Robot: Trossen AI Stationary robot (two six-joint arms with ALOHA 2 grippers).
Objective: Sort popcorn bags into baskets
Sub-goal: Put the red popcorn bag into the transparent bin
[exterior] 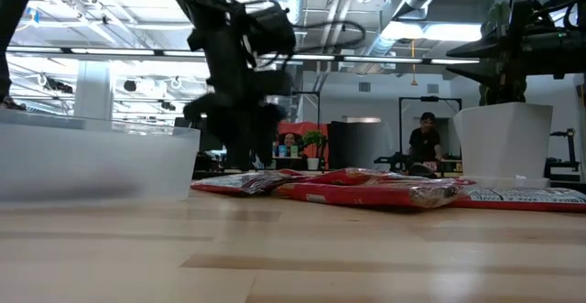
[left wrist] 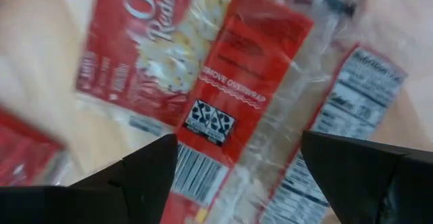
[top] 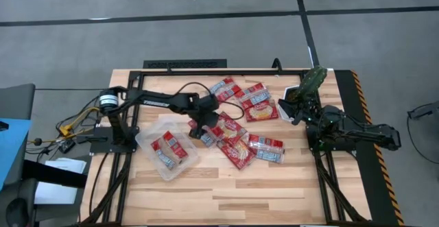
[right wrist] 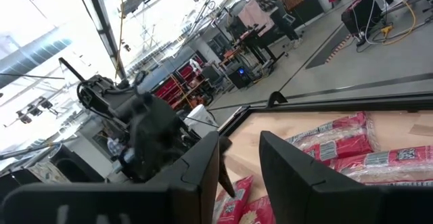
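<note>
On a pale wood-plank bench (top: 274,186) framed by black rails, over a grey floor with dark seams, a loose heap of red popcorn bags (top: 240,127) lies at centre. The low view looks past it into a workshop with ceiling ducts, strip lights and a person (exterior: 426,143) standing far back.

The left claw (top: 199,129) is down at the heap's left edge, its arm stretching in from the bench's left side. In its wrist view the two dark fingers (left wrist: 145,176) stand wide apart, with a red bag (left wrist: 233,95) showing a barcode lying between them and filling the gap; whether the fingers touch the wrapper cannot be told.

Just left of the claw sits the clear tub (top: 147,139), angled on the bench, with one bag (top: 168,150) lying flat inside. More bags spread right and back from the claw, two near the back rail (top: 226,88).

The right claw (top: 296,110) waits at the bench's right side beside a white pot (exterior: 502,143) with a green plant (top: 312,83); its fingers (right wrist: 298,176) hold nothing and stand a narrow gap apart.
</note>
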